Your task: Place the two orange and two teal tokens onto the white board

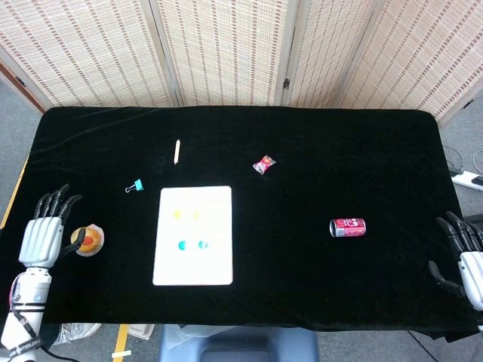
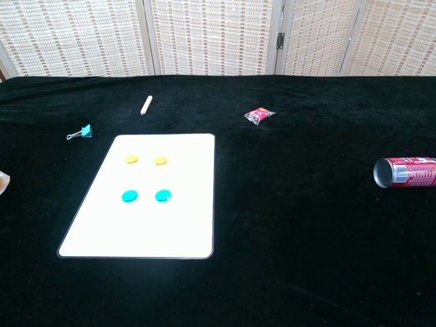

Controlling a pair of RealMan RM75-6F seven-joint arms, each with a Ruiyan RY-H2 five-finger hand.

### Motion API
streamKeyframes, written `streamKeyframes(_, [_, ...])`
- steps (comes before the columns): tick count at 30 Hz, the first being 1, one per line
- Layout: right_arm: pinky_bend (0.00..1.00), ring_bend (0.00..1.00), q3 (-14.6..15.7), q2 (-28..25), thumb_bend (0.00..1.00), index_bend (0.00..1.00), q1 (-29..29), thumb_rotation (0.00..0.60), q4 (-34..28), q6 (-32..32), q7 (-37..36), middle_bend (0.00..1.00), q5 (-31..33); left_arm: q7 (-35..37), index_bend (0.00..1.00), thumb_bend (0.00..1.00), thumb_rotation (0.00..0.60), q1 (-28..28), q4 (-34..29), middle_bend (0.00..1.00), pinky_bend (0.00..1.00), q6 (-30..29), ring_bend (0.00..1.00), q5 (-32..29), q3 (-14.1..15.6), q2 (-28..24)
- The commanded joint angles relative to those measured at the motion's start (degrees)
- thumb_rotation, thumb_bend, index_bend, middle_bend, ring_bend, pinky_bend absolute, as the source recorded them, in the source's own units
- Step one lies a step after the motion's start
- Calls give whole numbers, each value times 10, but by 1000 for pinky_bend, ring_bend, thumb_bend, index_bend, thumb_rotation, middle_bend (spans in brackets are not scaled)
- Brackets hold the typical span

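The white board (image 1: 193,260) (image 2: 184,228) lies flat on the black table. On it sit two orange tokens (image 2: 131,159) (image 2: 161,161) side by side, pale in the head view (image 1: 178,214) (image 1: 196,215). Below them are two teal tokens (image 2: 129,196) (image 2: 163,196) (image 1: 182,245) (image 1: 201,245). My left hand (image 1: 45,227) hovers at the table's left edge, fingers spread, holding nothing. At the far right edge my right hand (image 1: 466,254) is also empty with its fingers apart. Neither hand shows in the chest view.
A pastry (image 1: 89,240) lies right next to my left hand. A blue binder clip (image 1: 135,185) (image 2: 81,132), a wooden stick (image 1: 176,151) (image 2: 146,104) and a red candy packet (image 1: 263,164) (image 2: 258,115) lie behind the board. A red can (image 1: 348,227) (image 2: 406,172) lies on its side at the right.
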State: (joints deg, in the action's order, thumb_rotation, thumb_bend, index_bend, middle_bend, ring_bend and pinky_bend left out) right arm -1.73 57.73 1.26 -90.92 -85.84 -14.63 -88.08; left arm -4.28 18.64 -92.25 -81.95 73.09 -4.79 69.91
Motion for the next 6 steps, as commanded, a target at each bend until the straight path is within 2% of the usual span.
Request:
streamKeyframes(1, [0,0,4,1,438,0,-1,600,4,1,-12,0,-4,6,200,469,600,-29,-6,38,0,-27,0,21,18,-8])
streamKeyframes(6, [0,0,6,5,438,0,-1,600,9,-5,-22,0,-16,5,200,469,600,-56,-18,38,0,-50,0,48,36,-18])
